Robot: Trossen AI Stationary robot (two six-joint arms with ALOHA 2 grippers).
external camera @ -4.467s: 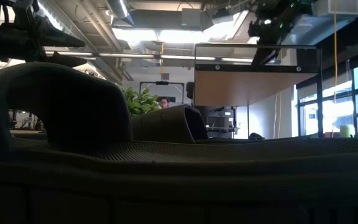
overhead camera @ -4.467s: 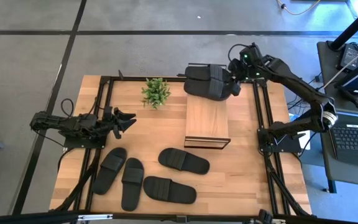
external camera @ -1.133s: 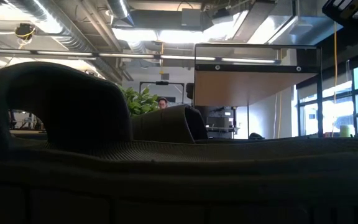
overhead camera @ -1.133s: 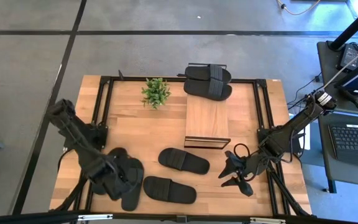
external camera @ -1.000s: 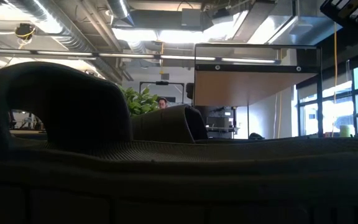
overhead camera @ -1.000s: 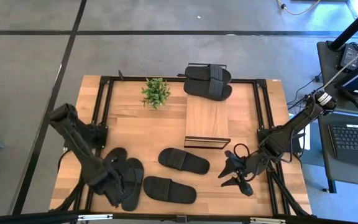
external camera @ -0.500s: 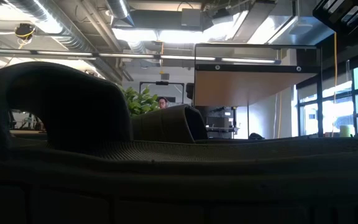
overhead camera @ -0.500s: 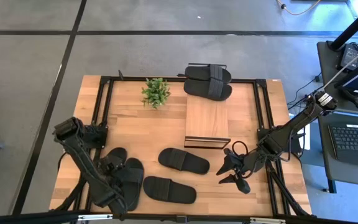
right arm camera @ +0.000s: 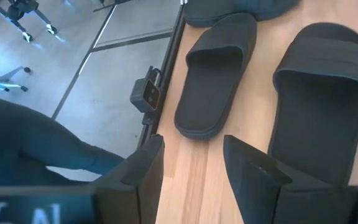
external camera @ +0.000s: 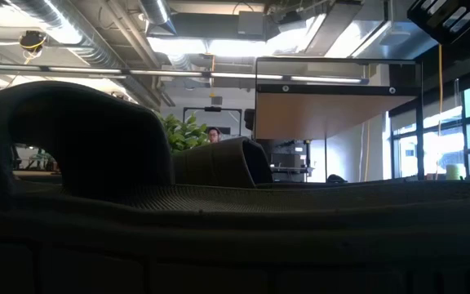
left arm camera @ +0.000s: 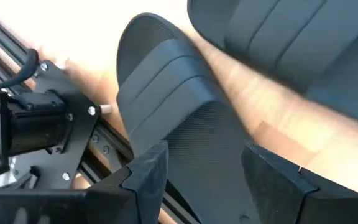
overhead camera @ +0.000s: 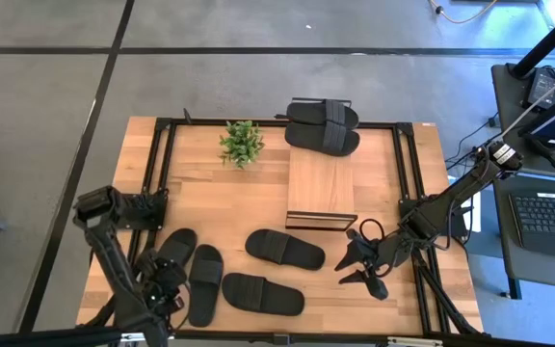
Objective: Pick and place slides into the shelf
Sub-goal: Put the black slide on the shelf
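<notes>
Four black slides lie sole-down on the front of the table: the leftmost slide, one beside it, and two more. Two slides lie on top of the shelf. My left gripper is open over the leftmost slide's near end; its fingers stand to either side of the sole. My right gripper hangs open to the right of the front slides, with nothing between its fingers. A slide fills the low view.
A small potted plant stands at the far side, left of the shelf. Black frame rails run along the table's left and right sides. Bare wood lies between the plant and the front slides.
My left arm has swung toward the table's near left corner and come down. Its gripper has tipped further downward, rolled, and now stands over the leftmost slide's near end, still open. The slides lie where they were.
</notes>
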